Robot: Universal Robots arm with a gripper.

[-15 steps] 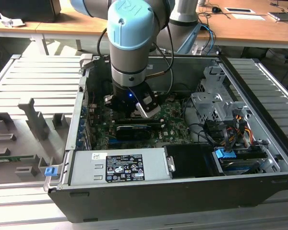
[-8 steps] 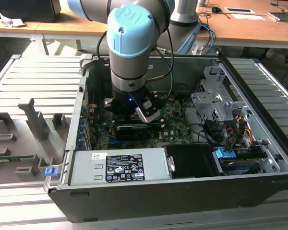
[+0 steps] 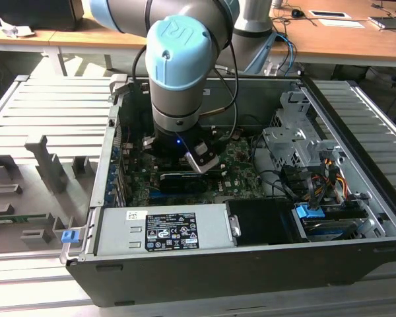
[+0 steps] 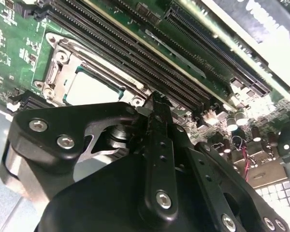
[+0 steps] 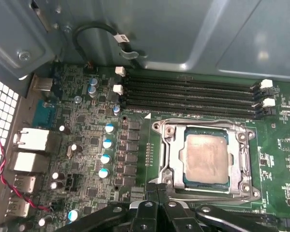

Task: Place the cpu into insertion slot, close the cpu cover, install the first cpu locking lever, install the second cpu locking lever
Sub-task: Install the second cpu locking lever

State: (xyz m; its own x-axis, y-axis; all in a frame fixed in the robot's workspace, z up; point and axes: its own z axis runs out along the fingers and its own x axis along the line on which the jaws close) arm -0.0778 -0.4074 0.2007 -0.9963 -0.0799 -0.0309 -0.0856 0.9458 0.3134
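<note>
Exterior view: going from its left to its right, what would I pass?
Grey slotted tray → blue clip → labelled silver power supply box → black compartment → blue connector → ribbed metal panel.

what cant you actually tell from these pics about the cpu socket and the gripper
- Near edge of the cpu cover: in the first wrist view the gripper overlaps it, hiding any contact.
- The cpu: in the second wrist view the gripper's black body hides its lower part.
- Locking levers: the thin metal along the socket's sides is too fine to tell latched from free.
- Socket in the exterior view: hidden behind the arm.
</note>
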